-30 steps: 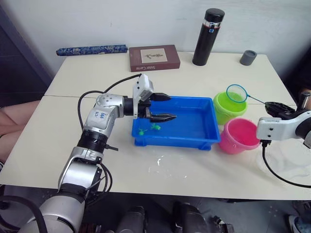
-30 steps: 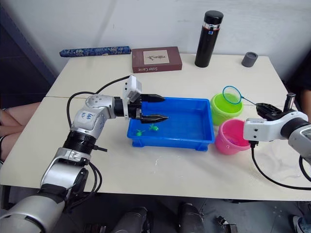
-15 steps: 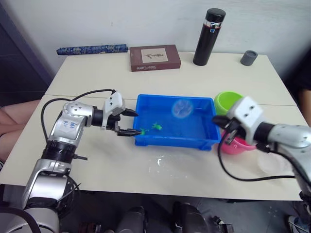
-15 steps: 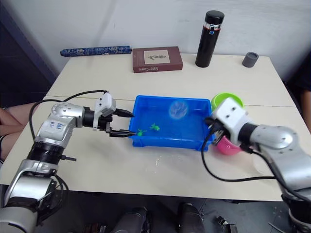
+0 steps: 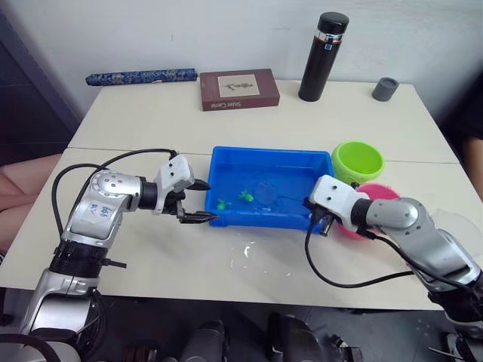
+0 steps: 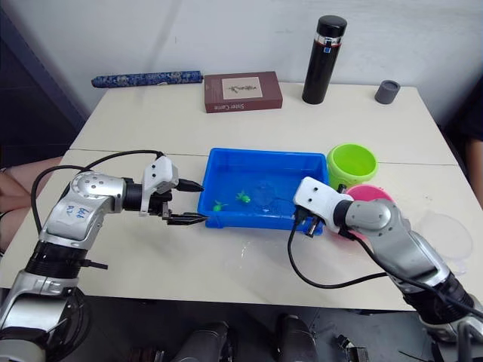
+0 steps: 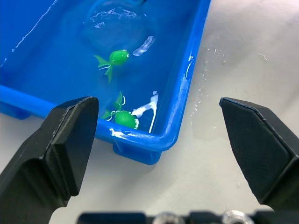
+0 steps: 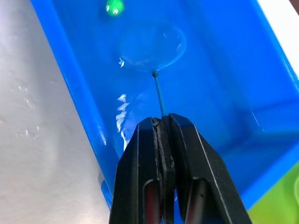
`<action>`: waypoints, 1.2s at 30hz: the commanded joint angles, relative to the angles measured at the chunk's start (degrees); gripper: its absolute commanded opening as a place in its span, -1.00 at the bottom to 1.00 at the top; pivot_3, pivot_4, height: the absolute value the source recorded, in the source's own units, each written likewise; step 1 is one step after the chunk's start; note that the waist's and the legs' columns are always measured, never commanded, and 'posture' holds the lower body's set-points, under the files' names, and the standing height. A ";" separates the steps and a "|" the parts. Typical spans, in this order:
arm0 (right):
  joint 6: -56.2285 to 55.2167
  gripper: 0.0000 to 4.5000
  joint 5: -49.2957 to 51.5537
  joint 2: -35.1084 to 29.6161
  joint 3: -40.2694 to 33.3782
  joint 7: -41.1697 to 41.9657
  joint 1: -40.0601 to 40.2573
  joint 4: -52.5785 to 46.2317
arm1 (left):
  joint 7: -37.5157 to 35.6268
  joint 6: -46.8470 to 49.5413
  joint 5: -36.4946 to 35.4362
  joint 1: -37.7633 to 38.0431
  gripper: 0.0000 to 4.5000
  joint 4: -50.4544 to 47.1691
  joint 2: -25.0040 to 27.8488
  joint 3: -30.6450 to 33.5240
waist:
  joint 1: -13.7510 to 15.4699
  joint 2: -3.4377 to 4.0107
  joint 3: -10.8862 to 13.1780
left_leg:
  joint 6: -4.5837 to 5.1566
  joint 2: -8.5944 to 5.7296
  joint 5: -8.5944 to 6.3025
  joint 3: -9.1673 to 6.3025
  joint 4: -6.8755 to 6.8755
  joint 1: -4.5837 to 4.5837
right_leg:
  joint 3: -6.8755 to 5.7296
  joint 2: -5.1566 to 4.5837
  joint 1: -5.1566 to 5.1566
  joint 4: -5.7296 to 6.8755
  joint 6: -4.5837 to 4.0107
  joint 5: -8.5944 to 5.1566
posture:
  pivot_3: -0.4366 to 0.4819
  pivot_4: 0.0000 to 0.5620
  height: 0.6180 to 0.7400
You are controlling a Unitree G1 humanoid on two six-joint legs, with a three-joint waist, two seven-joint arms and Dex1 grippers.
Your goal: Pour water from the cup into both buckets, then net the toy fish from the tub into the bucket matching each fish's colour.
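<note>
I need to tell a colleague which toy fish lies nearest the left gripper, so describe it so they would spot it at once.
Start at the shallow bright blue plastic tub mid-table. Two tiny green plastic fish lie in its water on the robot's left side. The one meant sits by the tub's corner next to the open left gripper; its neighbour lies further in, nearer the net.

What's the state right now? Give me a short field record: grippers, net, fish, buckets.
left gripper: open, beside the tub's left end, holding nothing
right gripper: shut on net handle
net: hoop lowered into the tub, near the fish
fish: two green, both in the tub
green bucket: behind pink bucket, right of the tub
</note>
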 commanded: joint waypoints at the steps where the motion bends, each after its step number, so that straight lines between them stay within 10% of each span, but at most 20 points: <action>1: 0.11 -1.00 0.93 2.63 -0.81 0.93 -0.67 -0.16 | 1.03 0.41 -1.21 0.32 0.99 -2.51 0.94 2.07 | 0.00 0.00 0.00 | 0.00 0.00 0.00 0.00 0.00 0.00 | 0.00 0.01 0.00 0.01 0.00 0.00 | -0.05 -0.47 1.00; 36: 39.09 -1.00 28.04 9.65 -44.42 -11.46 11.20 -26.11 | -0.42 -10.87 -3.98 -18.92 0.99 24.71 -21.48 0.00 | 0.14 -0.01 -0.01 | 0.00 -0.05 0.00 0.11 0.00 0.01 | 0.05 0.06 -0.07 0.19 0.03 0.01 | -0.05 -0.47 1.00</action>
